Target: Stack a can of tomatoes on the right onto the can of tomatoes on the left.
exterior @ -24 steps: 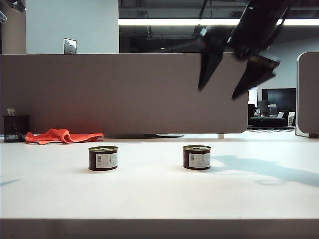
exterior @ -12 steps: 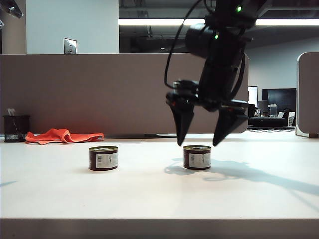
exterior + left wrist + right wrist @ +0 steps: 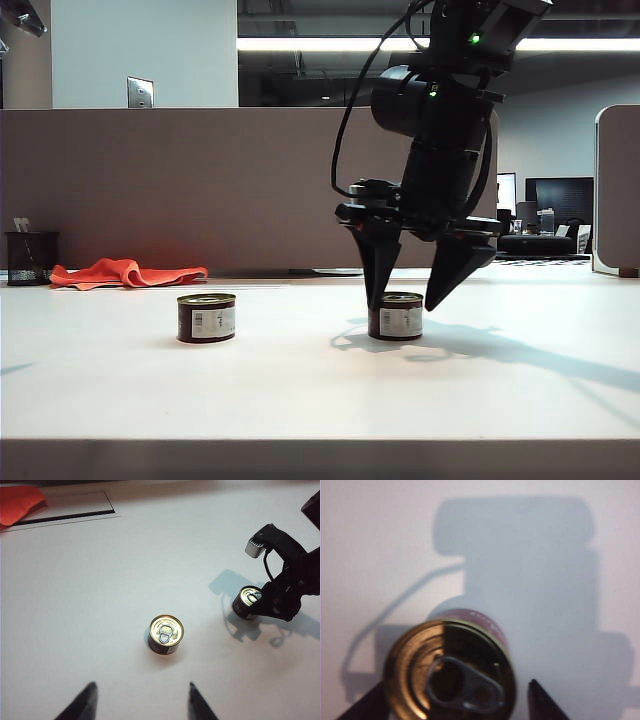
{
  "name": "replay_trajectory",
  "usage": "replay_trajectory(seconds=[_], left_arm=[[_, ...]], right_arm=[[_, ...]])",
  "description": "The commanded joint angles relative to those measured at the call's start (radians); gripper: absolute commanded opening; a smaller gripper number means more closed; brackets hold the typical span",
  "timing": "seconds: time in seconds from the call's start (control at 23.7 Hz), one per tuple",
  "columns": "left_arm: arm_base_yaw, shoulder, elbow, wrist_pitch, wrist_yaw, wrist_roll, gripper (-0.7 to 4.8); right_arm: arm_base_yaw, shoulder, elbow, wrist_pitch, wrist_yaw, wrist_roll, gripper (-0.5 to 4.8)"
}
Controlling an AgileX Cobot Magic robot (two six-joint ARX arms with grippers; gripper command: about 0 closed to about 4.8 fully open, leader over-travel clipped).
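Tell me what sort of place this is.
Probably an open-plan office or lab: a grey cubicle partition backs the white table, with ceiling strip lights and a mesh pen holder.

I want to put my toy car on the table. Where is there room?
The front of the table is bare, and so is the gap between the left can and the right can. The right hand crowds the right can; the cloth takes the back left. The left hand hangs open above the left can.

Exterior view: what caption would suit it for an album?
Right gripper lowers open fingers around the right tomato can; the left can waits untouched.
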Motion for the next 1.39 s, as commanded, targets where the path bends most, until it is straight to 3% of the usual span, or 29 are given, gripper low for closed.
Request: replay_trajectory(seconds=[0.04, 0.59, 0.68, 0.93, 1.18, 1.39], left_arm=[[0.0, -0.002, 0.006, 0.009, 0.004, 0.0, 2.24], [0.0, -0.002, 0.006, 0.01, 0.004, 0.003, 2.24], [0.0, -0.002, 0.006, 0.01, 0.005, 0.003, 2.24], [0.0, -0.001, 0.006, 0.008, 0.005, 0.003, 2.24], [0.001, -0.002, 0.006, 0.008, 0.005, 0.003, 2.24], [0.001, -0.002, 0.006, -0.001, 0.005, 0.003, 2.24]], right_arm=[[0.002, -0.003, 0.005, 0.019, -0.008, 0.0, 2.85], [0.009, -0.081, 0.049, 0.064, -0.014, 0.0, 2.78], [0.016, -0.082, 0.127, 0.034, -0.083, 0.0, 2.78], [0.132, -0.075, 0.241, 0.06, -0.1, 0.004, 2.78], [0.257, -0.008, 0.252, 0.121, -0.027, -0.039, 2.78], [0.291, 0.093, 0.307, 0.143, -0.01, -0.042, 2.78]])
